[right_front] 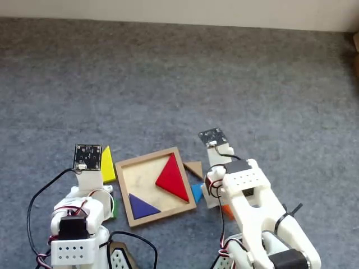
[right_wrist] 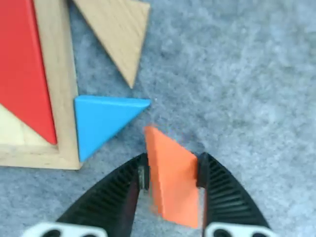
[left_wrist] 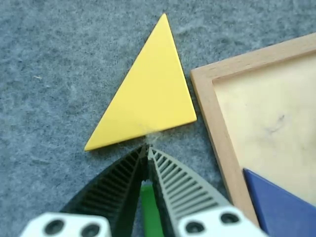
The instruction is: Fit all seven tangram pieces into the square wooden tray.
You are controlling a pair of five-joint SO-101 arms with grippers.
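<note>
The square wooden tray [right_front: 124,166] lies between the two arms and holds a red triangle [right_front: 173,178] and a dark blue triangle [right_front: 142,206]. On the carpet to its left lies a yellow triangle [left_wrist: 148,94]. My left gripper [left_wrist: 147,149] is shut, its tips right at that triangle's near edge, with a green piece [left_wrist: 149,207] on the carpet beneath it. To the right of the tray lie a plain wooden triangle [right_wrist: 116,29] and a light blue triangle [right_wrist: 101,121]. My right gripper [right_wrist: 172,165] is closing on the orange parallelogram [right_wrist: 173,185], one finger on each long side.
Grey carpet stretches far beyond the tray, towards the pale wall strip at the back. The tray's wooden wall [left_wrist: 212,128] runs close beside the yellow triangle. Both arm bases and their cables crowd the near edge.
</note>
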